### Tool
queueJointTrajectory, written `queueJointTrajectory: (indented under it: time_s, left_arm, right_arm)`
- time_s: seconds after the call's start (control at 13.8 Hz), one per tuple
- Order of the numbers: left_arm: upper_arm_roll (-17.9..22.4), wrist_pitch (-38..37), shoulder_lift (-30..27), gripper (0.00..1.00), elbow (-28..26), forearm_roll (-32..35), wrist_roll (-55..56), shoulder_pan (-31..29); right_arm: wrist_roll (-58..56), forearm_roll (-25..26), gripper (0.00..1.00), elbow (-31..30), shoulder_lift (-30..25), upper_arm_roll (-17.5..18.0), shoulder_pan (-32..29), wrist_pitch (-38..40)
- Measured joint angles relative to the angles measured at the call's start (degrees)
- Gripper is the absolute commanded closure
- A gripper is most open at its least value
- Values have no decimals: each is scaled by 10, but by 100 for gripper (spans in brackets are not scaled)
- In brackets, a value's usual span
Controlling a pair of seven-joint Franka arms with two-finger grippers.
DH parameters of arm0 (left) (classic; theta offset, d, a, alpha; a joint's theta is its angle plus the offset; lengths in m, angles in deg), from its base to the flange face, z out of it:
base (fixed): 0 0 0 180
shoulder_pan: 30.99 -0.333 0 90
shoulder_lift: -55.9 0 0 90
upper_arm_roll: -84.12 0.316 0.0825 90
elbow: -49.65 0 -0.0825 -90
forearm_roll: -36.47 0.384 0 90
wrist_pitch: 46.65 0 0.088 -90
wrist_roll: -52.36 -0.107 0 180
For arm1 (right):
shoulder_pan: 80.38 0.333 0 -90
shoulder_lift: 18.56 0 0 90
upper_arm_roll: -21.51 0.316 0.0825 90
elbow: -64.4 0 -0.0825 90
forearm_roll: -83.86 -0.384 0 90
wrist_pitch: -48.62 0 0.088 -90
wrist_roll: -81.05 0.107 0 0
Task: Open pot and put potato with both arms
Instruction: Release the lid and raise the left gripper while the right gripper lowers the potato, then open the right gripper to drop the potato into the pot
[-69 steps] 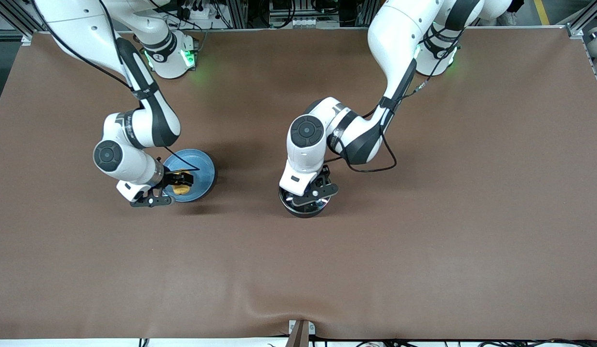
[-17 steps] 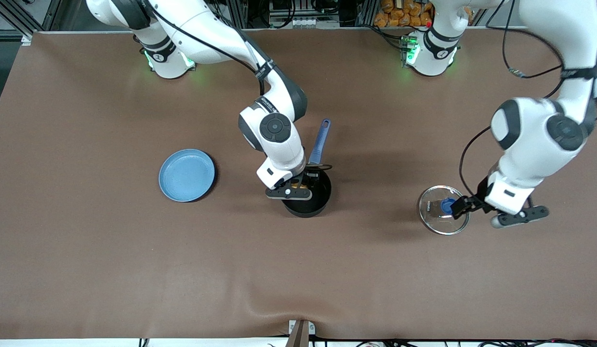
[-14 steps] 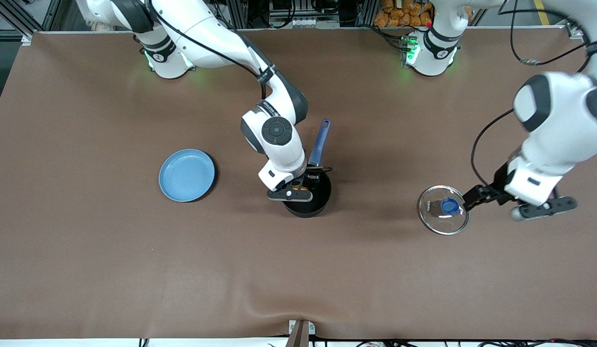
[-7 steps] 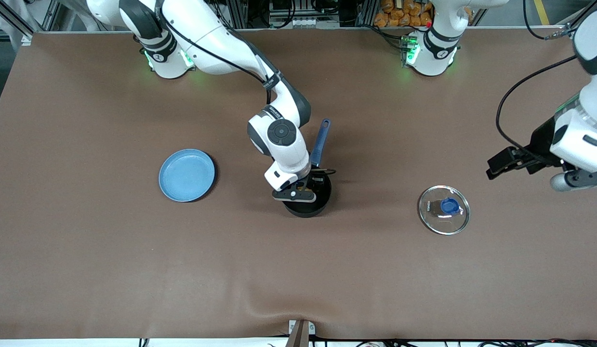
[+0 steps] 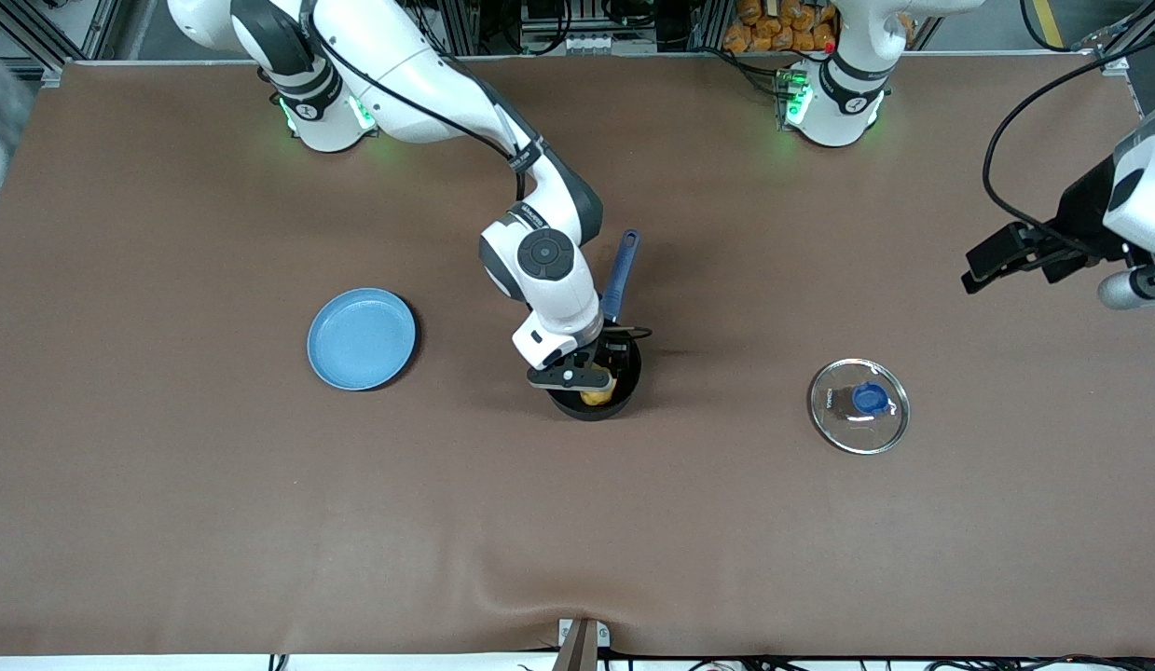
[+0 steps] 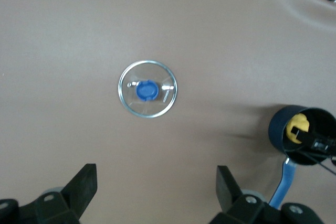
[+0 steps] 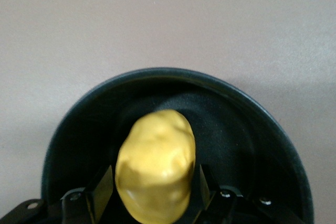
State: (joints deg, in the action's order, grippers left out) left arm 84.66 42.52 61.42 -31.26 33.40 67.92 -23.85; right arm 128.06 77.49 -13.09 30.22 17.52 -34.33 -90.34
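the left claw [image 5: 1006, 256], wide and empty, has risen off the lid [image 5: 859, 405]; the right claw [image 7: 152, 192] has released the potato [image 7: 155, 169] into the pot [image 7: 262, 145], so moving away is next.

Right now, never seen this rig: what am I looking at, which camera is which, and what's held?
Two white robot arms work at a brown table. One picture looks down from a high camera facing them; the other two come from cameras on each wrist. The right gripper is in the black pot, its fingers either side of the yellow potato; they are open and do not grip it. The left gripper is open and holds nothing, above the table toward the left arm's end. The glass lid lies on the table beside the pot. A blue plate sits toward the right arm's end.
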Motion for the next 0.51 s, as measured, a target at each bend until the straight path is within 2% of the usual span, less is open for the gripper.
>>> queueJointTrajectory:
  time_s: [0.15, 0.29, 0.51]
  left_arm:
    - [1, -10, -7, 0, 0, 0, 0, -1]
    - [1, -30, -16, 0, 0, 0, 0, -2]
    - [1, -48, -26, 0, 0, 11, -12, -2]
  right_arm:
    - [0, 0, 35, 1, -8, -3, -1, 11]
    - [0, 0, 35, 2, -31, -6, -4, 47]
    - [0, 0, 23, -20, -118, -3, -28, 117]
